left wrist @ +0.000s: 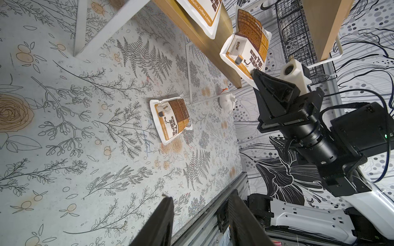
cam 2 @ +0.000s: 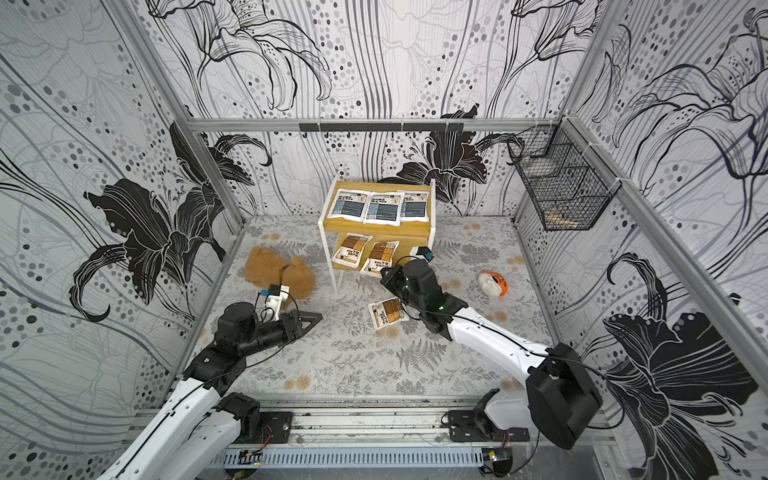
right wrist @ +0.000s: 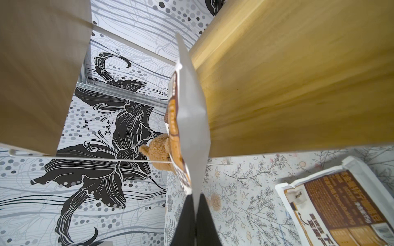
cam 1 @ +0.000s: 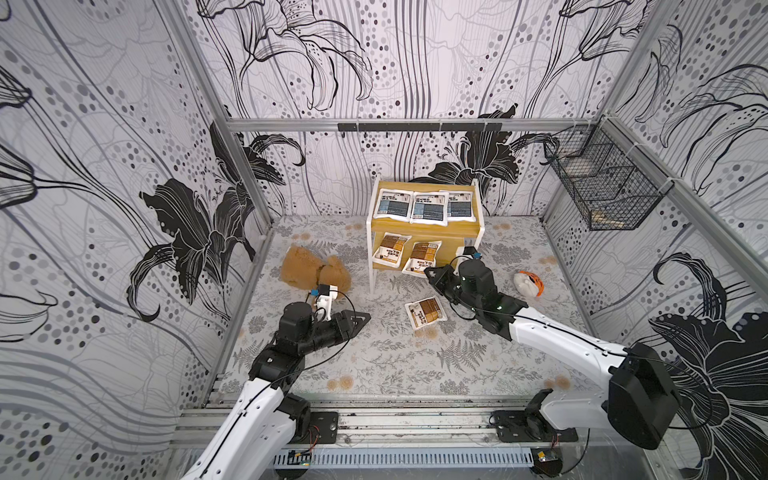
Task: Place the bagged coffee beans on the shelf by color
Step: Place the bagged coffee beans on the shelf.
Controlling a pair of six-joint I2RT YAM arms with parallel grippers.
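Observation:
The shelf [cam 1: 424, 228] stands at the back of the table. Three blue-panelled bagged coffee beans [cam 1: 429, 208] lie side by side on its top board. On the lower board lies one brown-panelled pouch [cam 1: 390, 248]. Beside it a second brown pouch [cam 1: 423, 255] overhangs the front edge, and my right gripper [cam 1: 428, 272] is shut on its near edge, seen edge-on between the fingers [right wrist: 187, 213]. A third brown pouch [cam 1: 424, 312] lies flat on the table in front of the shelf. My left gripper [cam 1: 368, 318] hovers left of that pouch, open and empty.
A brown teddy bear [cam 1: 311, 270] lies left of the shelf, just behind my left wrist. A white-and-orange toy [cam 1: 528, 283] sits on the table to the right. A black wire basket [cam 1: 602, 187] hangs on the right wall.

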